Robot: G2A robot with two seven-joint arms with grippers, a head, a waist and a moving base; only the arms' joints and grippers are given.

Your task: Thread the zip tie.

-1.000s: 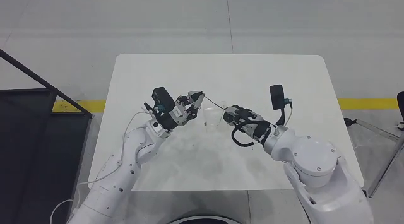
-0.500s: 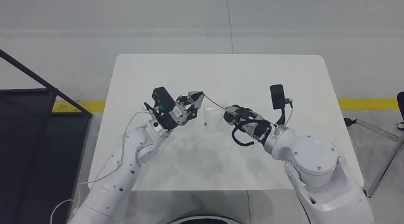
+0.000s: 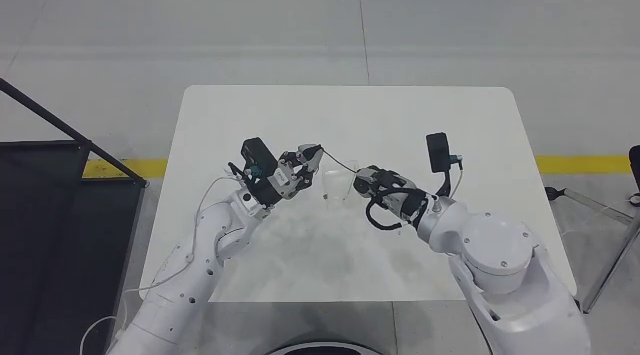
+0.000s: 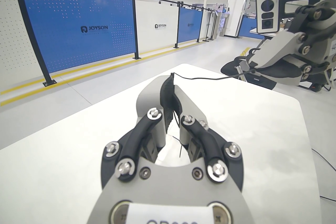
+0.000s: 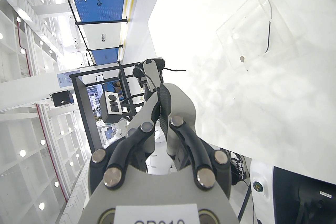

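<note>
almost nothing has moved since a second ago: both arms stay where they were near the centre of the top view, and the right arm has shifted only a trace.

the left gripper [image 3: 308, 158] sits just left of centre, its fingers [image 4: 153, 93] pressed together on the zip tie [image 3: 338, 162], a thin black strand. in the left wrist view the strand is pinched between the dark pads, with a short tail hanging below the fingers. the long part runs across to the right gripper [image 3: 362, 180], which sits just right of centre. that gripper's fingers [image 5: 181, 101] are also closed, tips together on the far end of the strand. the zip tie is thus held in the air above the worktop [image 3: 440, 125], stretched between the two grippers, sloping from upper left to lower right in the top view.

a clear plastic tray [image 3: 337, 187] lies on the worktop right under this span, between the two grippers. the right wrist view shows a second black strand [image 5: 268, 36] lying inside it along one wall.

off the worktop, a yellow floor line [image 3: 150, 167] runs behind the worktop's left edge, and a black panel [image 3: 40, 225] fills the lower left of the top view. blue fence panels [image 4: 73, 30] stand beyond the worktop in the left wrist view.
</note>
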